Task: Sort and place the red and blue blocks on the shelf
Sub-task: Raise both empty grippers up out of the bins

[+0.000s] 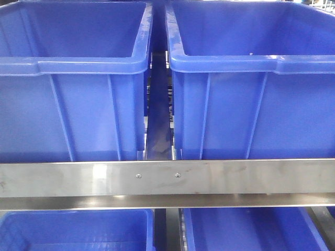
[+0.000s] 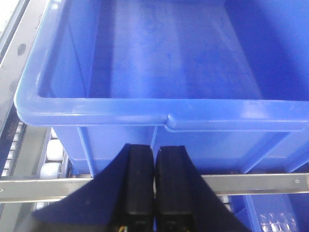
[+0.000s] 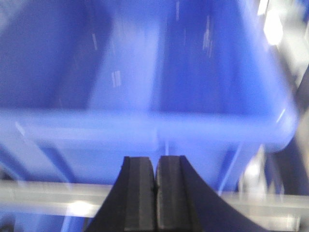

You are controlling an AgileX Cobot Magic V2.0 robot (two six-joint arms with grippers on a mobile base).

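Here, four blue bins (image 1: 78,104) and two closed grippers (image 2: 154,154).

Setting: you are looking at a warehouse or stockroom storage bay. Evidence: a steel shelf (image 1: 167,178) with a brushed rail fixed by two screws is carrying rows of large blue plastic bins (image 1: 73,78) on two tiers; white roller tracks (image 2: 50,162) are running beneath the bins.

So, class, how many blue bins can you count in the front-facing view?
4: upper-left bin, upper-right bin, lower-left bin, lower-right bin, split by the steel rail. More may sit outside the frame.
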